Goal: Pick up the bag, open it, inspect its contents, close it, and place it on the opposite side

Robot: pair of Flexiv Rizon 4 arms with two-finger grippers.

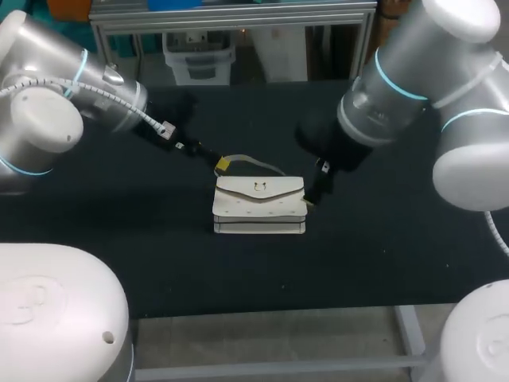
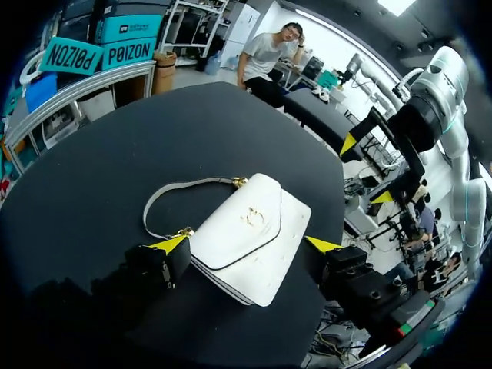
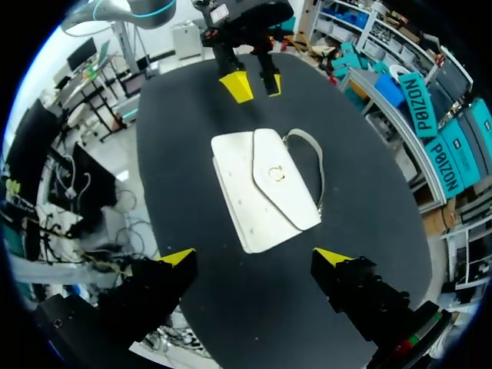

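A white flap bag [image 1: 259, 205] with a gold clasp lies flat and shut in the middle of the table, its grey strap [image 1: 250, 161] looped behind it. My left gripper [image 1: 221, 165] hovers at the bag's rear left corner, open. In the left wrist view its fingers [image 2: 171, 244] straddle the bag [image 2: 257, 211] without touching it. My right gripper [image 1: 312, 197] hangs at the bag's right end, also open. From the right wrist the bag [image 3: 265, 187] lies ahead of the spread gripper [image 3: 254, 257], with the left gripper [image 3: 254, 84] beyond it.
The bag rests on a black tabletop [image 1: 382, 255] that stretches to both sides of it. The table's front edge [image 1: 318, 306] runs close to my base. A metal frame [image 1: 231, 20] stands along the far edge.
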